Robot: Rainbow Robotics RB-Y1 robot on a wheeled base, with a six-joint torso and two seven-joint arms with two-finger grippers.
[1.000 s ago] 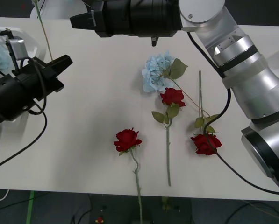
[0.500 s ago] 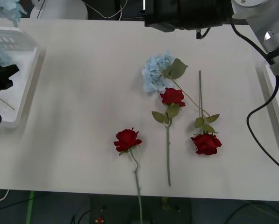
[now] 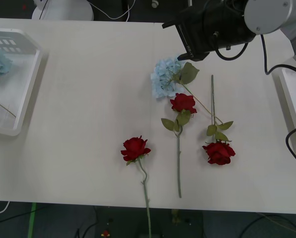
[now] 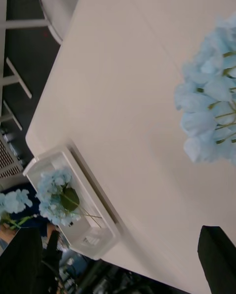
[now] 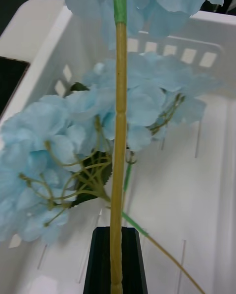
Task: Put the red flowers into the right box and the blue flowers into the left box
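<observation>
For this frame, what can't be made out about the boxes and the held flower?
- Right box: front view, cut off by the edge and the right arm; contents unseen.
- Left box: front view, edge cuts it; flower count inside unclear.
- Blue flower stem in the left gripper: left wrist view, bloom cut off.

I see a wide, matte cream-white desk [image 3: 78, 99]; beyond its far edge, dark floor and a round white base [image 3: 63, 10].

three red flowers [image 3: 183, 102] [image 3: 135, 148] [image 3: 218, 152], one blue flower [image 3: 165, 77] on table, two boxes [image 3: 24, 74] [image 3: 289, 94]
</observation>
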